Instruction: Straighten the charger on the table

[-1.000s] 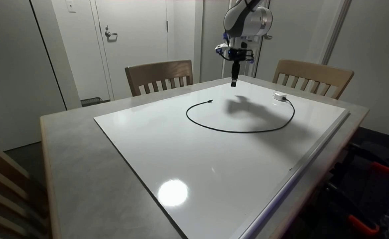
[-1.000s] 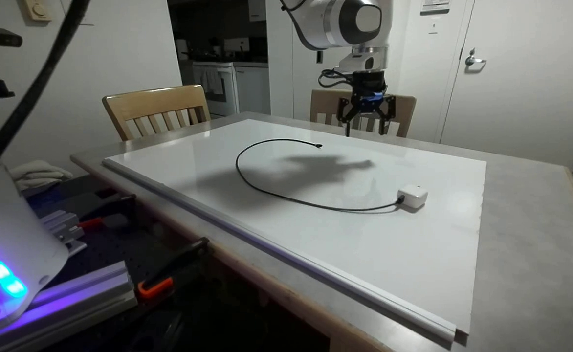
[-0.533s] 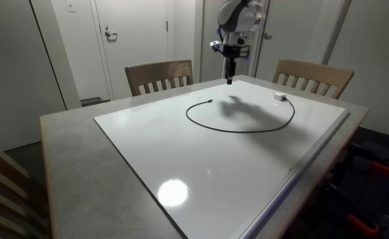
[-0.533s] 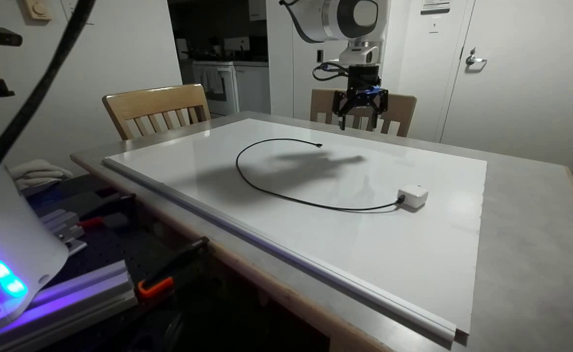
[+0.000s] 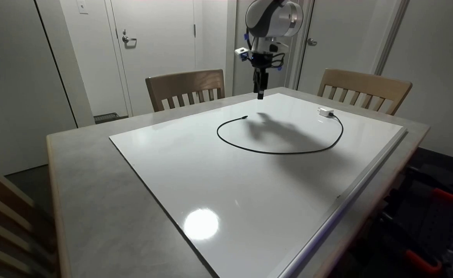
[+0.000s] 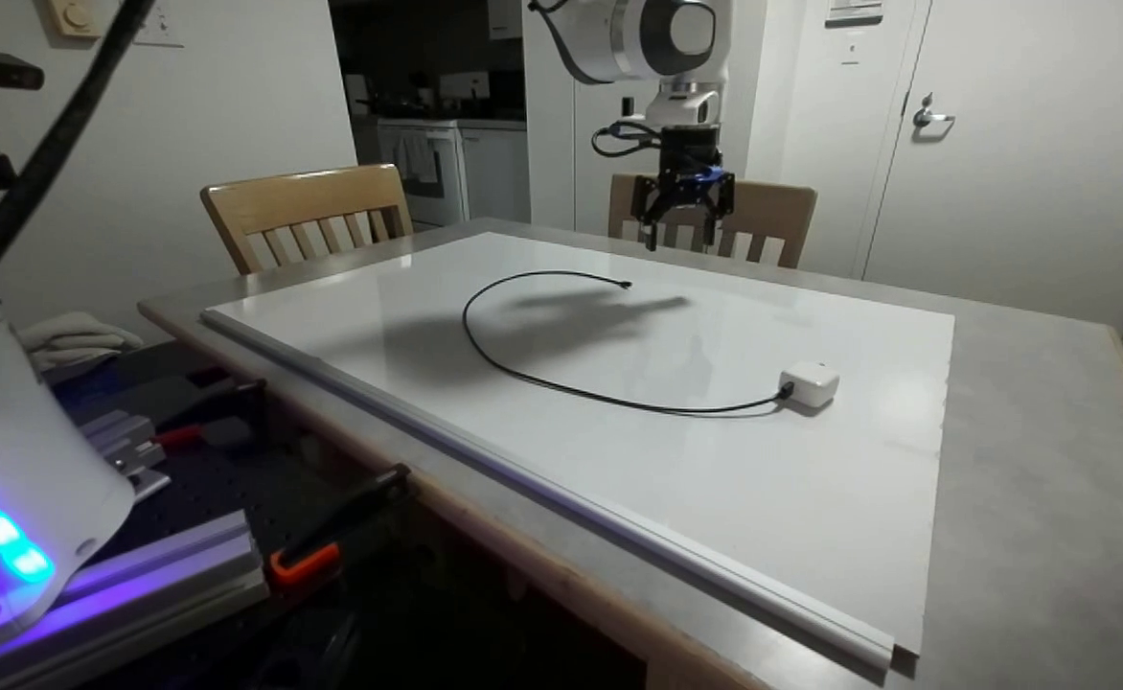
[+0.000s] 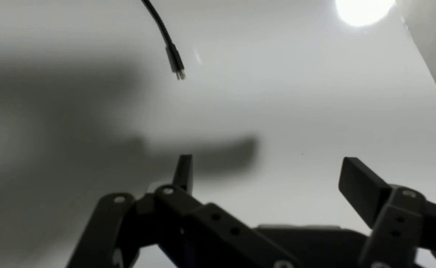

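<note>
The charger is a thin black cable [image 5: 280, 153] [image 6: 561, 387] lying in a wide open curve on the white top of the table [image 5: 164, 185] [image 6: 811, 517]. One end is plugged into a white adapter block [image 5: 326, 112] [image 6: 809, 383]. The free plug end [image 5: 244, 117] [image 6: 626, 285] lies loose; in the wrist view this plug [image 7: 175, 59] is at the upper middle-left, pointing down toward the jaws. My gripper [image 5: 260, 97] [image 6: 680, 246] is open, empty and above the table, a short way to the side of the free plug. In the wrist view its fingertips [image 7: 267, 158] are wide apart.
A raised white rail [image 5: 350, 197] [image 6: 561, 489] runs along one edge of the white top. Wooden chairs [image 5: 188, 83] [image 6: 312, 211] stand against the table's sides. The robot's base [image 6: 34, 498] and orange-handled clamps [image 6: 305, 563] are beside the table.
My gripper has moved left in both exterior views, closer to the free plug end, and sits slightly higher than a second ago. It stays open. The cable and adapter have not moved.
</note>
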Action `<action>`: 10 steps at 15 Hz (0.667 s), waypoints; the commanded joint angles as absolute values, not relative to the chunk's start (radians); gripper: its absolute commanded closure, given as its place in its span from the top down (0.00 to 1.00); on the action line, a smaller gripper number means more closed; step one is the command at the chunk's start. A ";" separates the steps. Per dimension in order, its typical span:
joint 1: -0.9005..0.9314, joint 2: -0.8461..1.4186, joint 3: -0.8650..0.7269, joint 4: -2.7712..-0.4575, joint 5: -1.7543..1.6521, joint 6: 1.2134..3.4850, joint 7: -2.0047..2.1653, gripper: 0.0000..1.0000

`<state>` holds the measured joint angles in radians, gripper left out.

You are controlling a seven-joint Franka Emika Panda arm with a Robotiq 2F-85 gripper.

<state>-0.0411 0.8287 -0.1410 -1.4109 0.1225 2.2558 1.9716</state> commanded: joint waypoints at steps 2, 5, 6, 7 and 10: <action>-0.015 0.831 -0.126 -1.402 0.113 2.235 1.906 1.00; 0.001 0.830 -0.125 -1.406 0.109 2.235 1.875 1.00; 0.005 0.827 -0.122 -1.412 0.107 2.237 1.853 1.00; 0.010 0.821 -0.119 -1.421 0.100 2.246 1.818 1.00; 0.021 0.830 -0.131 -1.411 0.109 2.251 1.815 1.00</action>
